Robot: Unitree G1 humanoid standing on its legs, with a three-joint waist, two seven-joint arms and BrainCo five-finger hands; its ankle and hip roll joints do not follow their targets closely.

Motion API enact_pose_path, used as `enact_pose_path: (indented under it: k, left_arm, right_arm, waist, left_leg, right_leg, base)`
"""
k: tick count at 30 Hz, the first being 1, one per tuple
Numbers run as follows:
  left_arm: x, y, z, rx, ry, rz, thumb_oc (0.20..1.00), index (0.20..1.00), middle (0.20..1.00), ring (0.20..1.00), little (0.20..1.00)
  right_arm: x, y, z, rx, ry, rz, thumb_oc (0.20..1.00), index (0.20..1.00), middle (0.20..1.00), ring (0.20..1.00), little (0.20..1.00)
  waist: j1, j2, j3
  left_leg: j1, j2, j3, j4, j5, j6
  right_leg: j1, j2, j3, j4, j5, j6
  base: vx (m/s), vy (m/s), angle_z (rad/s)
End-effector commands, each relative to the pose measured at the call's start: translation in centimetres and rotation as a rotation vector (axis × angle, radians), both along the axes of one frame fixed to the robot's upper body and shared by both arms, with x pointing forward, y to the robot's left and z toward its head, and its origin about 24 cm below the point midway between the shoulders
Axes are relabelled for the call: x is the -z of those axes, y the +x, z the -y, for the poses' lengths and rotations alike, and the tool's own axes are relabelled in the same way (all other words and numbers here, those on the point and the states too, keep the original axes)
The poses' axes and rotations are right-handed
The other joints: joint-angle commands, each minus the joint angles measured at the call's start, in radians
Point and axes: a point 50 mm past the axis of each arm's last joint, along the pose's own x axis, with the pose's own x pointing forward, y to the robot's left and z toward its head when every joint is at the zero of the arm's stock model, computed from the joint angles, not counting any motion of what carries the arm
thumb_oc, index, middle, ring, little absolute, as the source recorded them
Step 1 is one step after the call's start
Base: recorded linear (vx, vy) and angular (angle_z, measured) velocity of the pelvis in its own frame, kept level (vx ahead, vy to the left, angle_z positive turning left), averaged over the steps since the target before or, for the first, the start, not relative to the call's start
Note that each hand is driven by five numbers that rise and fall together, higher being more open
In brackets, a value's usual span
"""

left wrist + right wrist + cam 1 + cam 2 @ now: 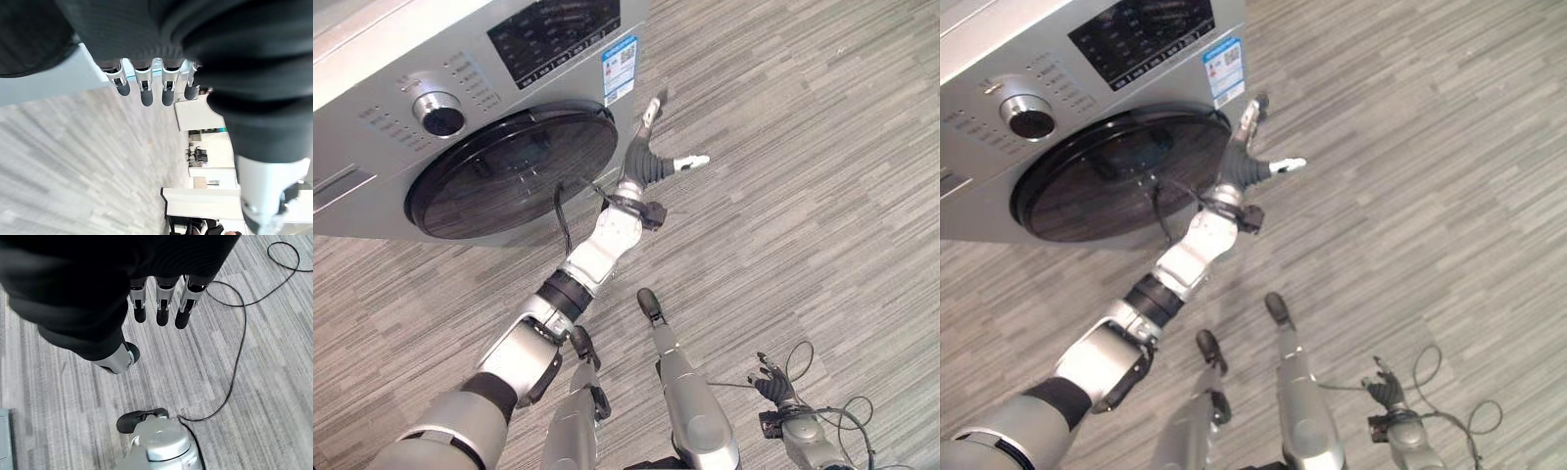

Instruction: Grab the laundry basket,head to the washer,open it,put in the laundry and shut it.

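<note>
Low beside us, our right hand [773, 389] hangs over the grey striped floor [822, 196], its fingers [157, 308] loosely straight with nothing in them. Our left arm reaches up toward the washer [401, 59], and our left hand [651, 162] sits just beside the right edge of its round dark door [509, 171], near the blue-and-white label [619, 67]. That hand is spread wide, fingers [142, 90] straight and thumb out to the side, holding nothing. We see the door lying flat against the washer's front, below the silver dial [438, 113] and the dark control panel [553, 34].
</note>
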Motion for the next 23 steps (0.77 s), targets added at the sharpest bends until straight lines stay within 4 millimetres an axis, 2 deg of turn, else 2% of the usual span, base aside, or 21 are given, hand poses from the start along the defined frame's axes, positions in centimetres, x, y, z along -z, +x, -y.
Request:
enact_pose_path:
  k: [1,5,6,7,8,9,13,14,15,16,17,18,19,20,23]
  left_arm:
    - [-3.3,-0.8,-0.4,0.059,-0.185,0.107,1.000,1.000,1.000,1.000,1.000]
    - [-1.7,-1.9,-0.8,0.138,-0.234,0.083,1.000,1.000,1.000,1.000,1.000]
    - [-0.9,-2.3,-1.0,0.163,-0.250,0.060,1.000,1.000,1.000,1.000,1.000]
    - [0.9,-3.2,-1.7,0.218,-0.271,0.023,1.000,1.000,1.000,1.000,1.000]
    - [0.9,-3.2,-1.7,0.218,-0.271,0.023,1.000,1.000,1.000,1.000,1.000]
    - [2.1,-3.6,-2.1,0.242,-0.273,-0.007,1.000,1.000,1.000,1.000,1.000]
    - [7.4,-5.0,-4.5,0.257,-0.215,-0.162,1.000,1.000,1.000,1.000,1.000]
    - [9.3,-5.5,-5.2,0.252,-0.190,-0.223,1.000,1.000,1.000,1.000,1.000]
    - [12.4,-6.2,-7.0,0.198,-0.166,-0.329,1.000,1.000,1.000,1.000,1.000]
    - [13.5,-6.6,-7.7,0.177,-0.146,-0.364,1.000,1.000,1.000,1.000,1.000]
    - [15.7,-7.2,-9.1,0.117,-0.127,-0.439,1.000,1.000,1.000,1.000,1.000]
    - [15.7,-7.2,-9.1,0.117,-0.127,-0.439,1.000,1.000,1.000,1.000,1.000]
    - [18.1,-8.3,-10.5,0.074,-0.097,-0.525,1.000,1.000,1.000,1.000,1.000]
    - [19.6,-9.0,-11.8,0.019,-0.078,-0.579,1.000,1.000,1.000,1.000,1.000]
    - [22.9,-10.8,-14.3,-0.087,-0.082,-0.717,1.000,1.000,1.000,1.000,1.000]
  right_arm:
    - [-0.1,-2.0,3.2,0.081,-0.065,-0.044,1.000,1.000,1.000,1.000,1.000]
    - [0.8,-3.2,3.5,0.142,-0.051,-0.097,1.000,1.000,1.000,1.000,1.000]
    - [1.1,-3.7,3.5,0.160,-0.045,-0.120,1.000,1.000,1.000,1.000,1.000]
    - [1.7,-4.8,3.9,0.214,-0.042,-0.170,1.000,1.000,1.000,1.000,1.000]
    - [1.7,-4.8,3.9,0.214,-0.042,-0.170,1.000,1.000,1.000,1.000,1.000]
    - [2.0,-5.3,3.9,0.225,-0.037,-0.196,1.000,1.000,1.000,1.000,1.000]
    - [2.8,-6.9,4.2,0.294,-0.007,-0.263,1.000,1.000,1.000,1.000,1.000]
    - [2.8,-6.9,4.3,0.317,0.007,-0.260,1.000,1.000,1.000,1.000,1.000]
    - [2.9,-7.1,4.3,0.364,0.046,-0.258,1.000,1.000,1.000,1.000,1.000]
    - [3.0,-7.5,4.3,0.385,0.062,-0.267,1.000,1.000,1.000,1.000,1.000]
    - [3.2,-7.7,4.0,0.405,0.090,-0.267,1.000,1.000,1.000,1.000,1.000]
    - [3.2,-7.7,4.0,0.405,0.090,-0.267,1.000,1.000,1.000,1.000,1.000]
    - [3.5,-8.4,3.9,0.419,0.107,-0.294,1.000,1.000,1.000,1.000,1.000]
    - [3.7,-8.6,3.8,0.424,0.117,-0.304,1.000,1.000,1.000,1.000,1.000]
    - [4.0,-9.6,3.7,0.441,0.126,-0.344,1.000,1.000,1.000,1.000,1.000]
  waist:
    - [-0.011,0.016,-0.030]
    - [0.013,0.027,-0.051]
    - [0.024,0.031,-0.066]
    - [0.044,0.044,-0.091]
    - [0.044,0.044,-0.091]
    - [0.054,0.050,-0.104]
    - [0.095,0.055,-0.153]
    - [0.104,0.056,-0.168]
    - [0.128,0.058,-0.199]
    - [0.137,0.055,-0.211]
    - [0.148,0.054,-0.230]
    - [0.148,0.054,-0.230]
    - [0.163,0.048,-0.261]
    - [0.169,0.047,-0.277]
    - [0.191,0.039,-0.313]
  left_leg:
    - [-0.007,0.010,-0.035,0.080,0.024,-0.028]
    - [0.015,0.009,-0.054,0.099,0.015,-0.030]
    - [0.024,0.009,-0.062,0.103,0.013,-0.031]
    - [0.056,0.005,-0.075,0.114,0.000,-0.031]
    - [0.056,0.005,-0.075,0.114,0.000,-0.031]
    - [0.077,0.005,-0.073,0.119,-0.008,-0.030]
    - [0.155,0.004,-0.089,0.159,-0.045,-0.023]
    - [0.174,0.003,-0.093,0.171,-0.056,-0.020]
    - [0.205,0.000,-0.104,0.171,-0.069,-0.016]
    - [0.224,-0.001,-0.111,0.168,-0.078,-0.013]
    - [0.243,-0.003,-0.119,0.159,-0.083,-0.011]
    - [0.244,-0.003,-0.119,0.158,-0.083,-0.011]
    - [0.272,-0.008,-0.131,0.137,-0.092,-0.006]
    - [0.285,-0.012,-0.137,0.120,-0.091,-0.004]
    - [0.316,-0.028,-0.163,0.089,-0.097,0.003]
  right_leg:
    - [0.022,0.041,-0.039,0.048,-0.058,-0.009]
    - [0.057,0.027,-0.063,0.054,-0.074,-0.012]
    - [0.067,0.022,-0.072,0.057,-0.079,-0.015]
    - [0.107,0.007,-0.102,0.064,-0.095,-0.015]
    - [0.108,0.007,-0.102,0.064,-0.095,-0.015]
    - [0.128,0.002,-0.115,0.067,-0.103,-0.015]
    - [0.231,-0.010,-0.165,0.076,-0.132,-0.019]
    - [0.258,-0.014,-0.172,0.078,-0.141,-0.021]
    - [0.300,-0.015,-0.191,0.082,-0.156,-0.022]
    - [0.323,-0.016,-0.199,0.082,-0.161,-0.022]
    - [0.345,-0.021,-0.206,0.081,-0.166,-0.020]
    - [0.346,-0.021,-0.206,0.081,-0.166,-0.020]
    - [0.374,-0.024,-0.219,0.080,-0.175,-0.016]
    - [0.384,-0.027,-0.225,0.079,-0.177,-0.012]
    - [0.421,-0.041,-0.253,0.070,-0.180,-0.002]
  base:
    - [0.02,-0.033,-0.04]
    - [0.04,-0.043,0.06]
    - [0.10,-0.055,0.25]
    - [0.09,-0.036,0.39]
    - [0.10,-0.009,0.44]
    - [0.06,0.023,0.72]
    - [0.09,0.042,0.65]
    - [0.11,0.121,0.48]
    - [0.12,0.120,0.33]
    - [0.12,0.148,0.31]
    - [0.06,0.077,0.22]
    - [0.09,0.106,0.20]
    - [0.08,0.097,0.13]
    - [0.10,0.144,0.13]
    - [0.06,0.129,0.25]
